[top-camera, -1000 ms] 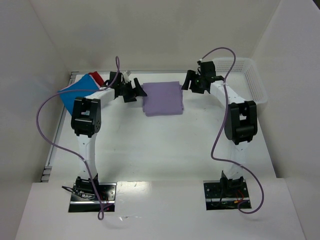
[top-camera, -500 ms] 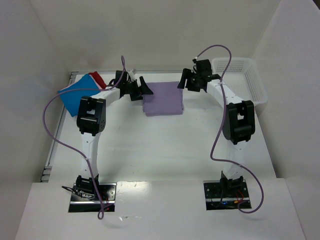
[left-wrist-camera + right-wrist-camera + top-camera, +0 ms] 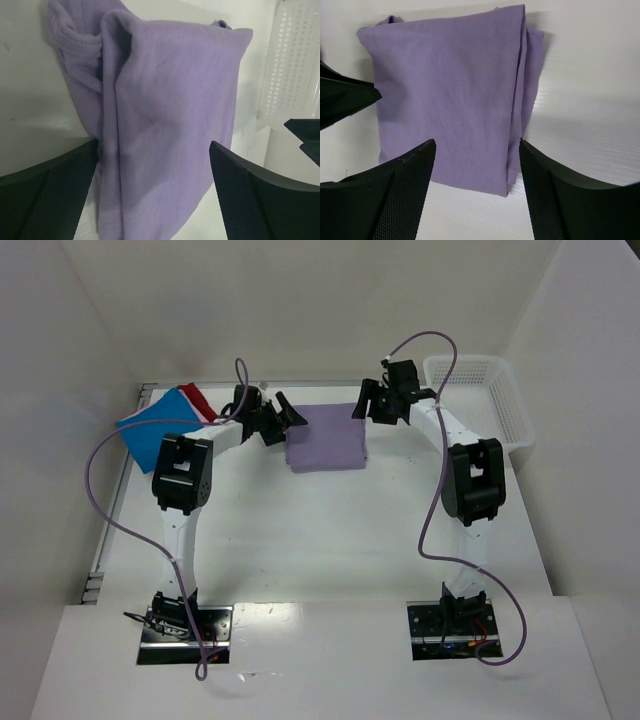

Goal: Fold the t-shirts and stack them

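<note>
While we watch, left pincer [image 3: 287, 414] and right pincer [image 3: 362, 402] have crept in toward the folded lavender t-shirt [image 3: 325, 440] on the worktop [image 3: 320, 530], both wide open, gripping nothing

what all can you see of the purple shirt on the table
The lavender t-shirt is plain soft cloth, folded into a rough rectangle with a few creases and stacked layers showing along one edge. It lies flat on the white table, toward the far middle. The left gripper and right gripper hang open by its far corners; neither grips it.
</note>
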You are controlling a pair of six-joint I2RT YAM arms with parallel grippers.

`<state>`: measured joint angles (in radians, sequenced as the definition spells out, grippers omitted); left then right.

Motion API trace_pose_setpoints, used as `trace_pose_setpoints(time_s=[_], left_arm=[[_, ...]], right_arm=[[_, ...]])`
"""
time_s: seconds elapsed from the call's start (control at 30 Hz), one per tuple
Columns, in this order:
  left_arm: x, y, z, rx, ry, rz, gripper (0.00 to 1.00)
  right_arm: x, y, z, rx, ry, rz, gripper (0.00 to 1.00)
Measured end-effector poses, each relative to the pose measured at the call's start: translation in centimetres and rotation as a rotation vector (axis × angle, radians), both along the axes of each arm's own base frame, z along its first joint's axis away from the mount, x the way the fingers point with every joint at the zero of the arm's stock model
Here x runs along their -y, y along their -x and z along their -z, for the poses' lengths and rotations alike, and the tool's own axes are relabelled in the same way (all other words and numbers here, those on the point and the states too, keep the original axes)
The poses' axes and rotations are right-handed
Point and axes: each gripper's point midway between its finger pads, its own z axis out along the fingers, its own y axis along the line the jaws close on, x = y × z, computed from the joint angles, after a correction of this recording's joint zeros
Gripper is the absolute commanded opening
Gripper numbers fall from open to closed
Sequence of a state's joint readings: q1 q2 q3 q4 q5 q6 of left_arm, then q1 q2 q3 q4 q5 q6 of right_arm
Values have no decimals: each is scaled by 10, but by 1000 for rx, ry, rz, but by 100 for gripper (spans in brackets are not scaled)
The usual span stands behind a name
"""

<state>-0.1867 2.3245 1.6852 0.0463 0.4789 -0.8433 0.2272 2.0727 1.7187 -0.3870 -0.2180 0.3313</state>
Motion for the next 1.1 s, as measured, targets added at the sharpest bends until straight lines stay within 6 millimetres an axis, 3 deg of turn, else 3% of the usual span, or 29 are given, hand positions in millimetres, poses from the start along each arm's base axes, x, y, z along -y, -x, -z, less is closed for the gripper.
trace_pose_setpoints(time_s=[0.53, 1.0, 1.1], left_arm=[[-17, 26, 3, -78, -28, -159, 99], [7, 17, 2, -36, 2, -141, 99], [8, 16, 3, -32, -3, -145, 95]], right_arm=[[5, 6, -2, 2, 16, 16, 76], [6, 6, -4, 8, 20, 11, 77], [6, 6, -5, 11, 21, 9, 77]])
